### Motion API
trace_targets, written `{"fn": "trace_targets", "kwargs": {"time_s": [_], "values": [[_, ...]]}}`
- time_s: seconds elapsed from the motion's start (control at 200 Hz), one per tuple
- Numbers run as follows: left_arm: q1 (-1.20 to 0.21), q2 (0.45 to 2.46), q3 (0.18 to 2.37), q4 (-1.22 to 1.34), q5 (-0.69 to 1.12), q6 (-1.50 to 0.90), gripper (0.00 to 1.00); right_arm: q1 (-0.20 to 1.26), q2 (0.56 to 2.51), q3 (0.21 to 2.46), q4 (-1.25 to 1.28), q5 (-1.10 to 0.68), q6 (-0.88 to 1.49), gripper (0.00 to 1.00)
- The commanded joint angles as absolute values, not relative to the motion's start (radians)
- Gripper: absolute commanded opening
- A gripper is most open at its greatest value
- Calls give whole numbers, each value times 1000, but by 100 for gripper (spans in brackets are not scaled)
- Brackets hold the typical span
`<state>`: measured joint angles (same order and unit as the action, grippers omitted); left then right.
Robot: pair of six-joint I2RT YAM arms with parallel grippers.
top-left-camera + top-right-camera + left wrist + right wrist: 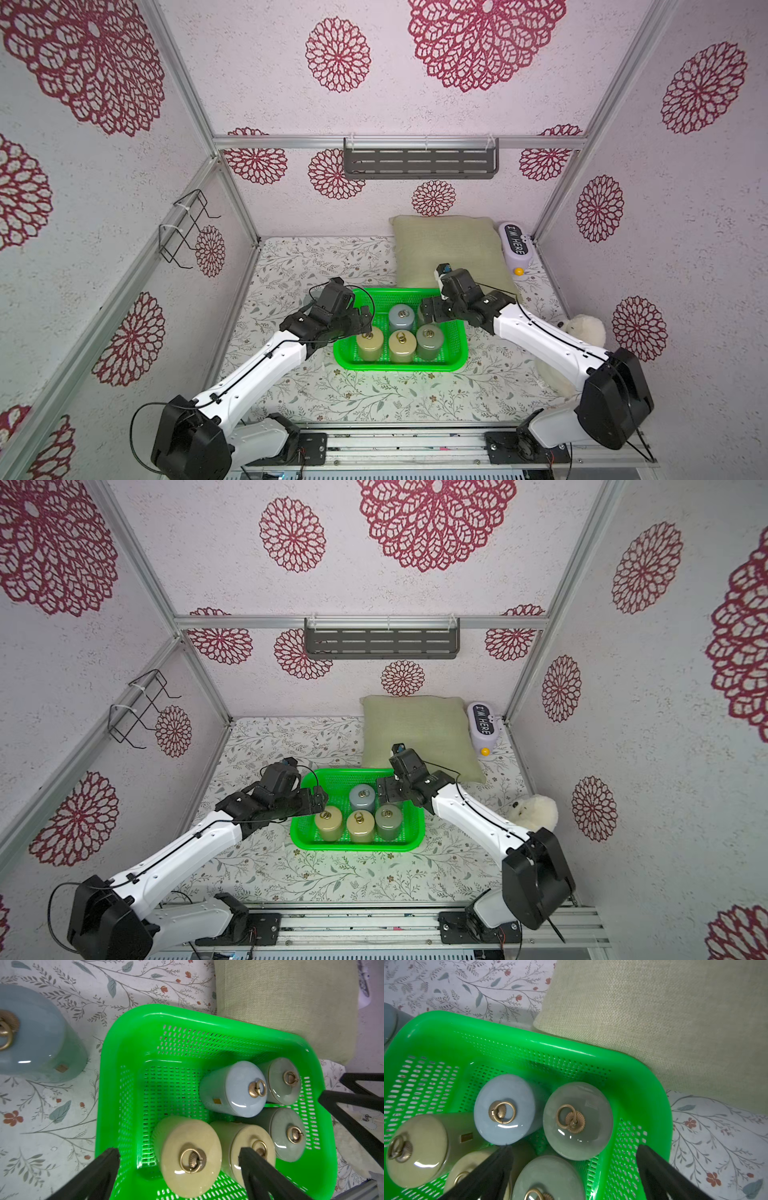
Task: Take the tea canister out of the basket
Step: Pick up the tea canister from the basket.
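The green basket sits mid-table and holds several lidded tea canisters with brass ring knobs. A blue-grey canister stands at the back, with two beige ones and a grey-green one in front. My left gripper hangs open over the basket's left end, its fingers either side of the left beige canister and apart from it. My right gripper is open above the basket's right end, hiding a back grey-green canister from the top views.
Another blue-grey canister stands on the table outside the basket's left side. An olive cushion lies right behind the basket. A white "I'M HERE" device and a plush toy sit to the right. On the walls are a grey slotted shelf and a wire rack.
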<state>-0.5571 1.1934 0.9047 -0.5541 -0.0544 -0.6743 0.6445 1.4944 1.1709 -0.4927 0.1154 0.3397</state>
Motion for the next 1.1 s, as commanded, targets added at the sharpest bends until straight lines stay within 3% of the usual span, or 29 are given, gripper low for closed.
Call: {"fn": "trace_targets", "kwargs": {"time_s": [0.0, 0.886, 1.091], "values": [[-573, 1147, 886, -477, -70, -687, 97, 649, 1561, 1271, -650, 157, 306, 99], [-608, 1066, 797, -395, -81, -684, 97, 656, 1879, 1460, -774, 188, 313, 98], [-608, 1066, 785, -379, -84, -676, 97, 660, 1918, 1481, -765, 201, 316, 93]]}}
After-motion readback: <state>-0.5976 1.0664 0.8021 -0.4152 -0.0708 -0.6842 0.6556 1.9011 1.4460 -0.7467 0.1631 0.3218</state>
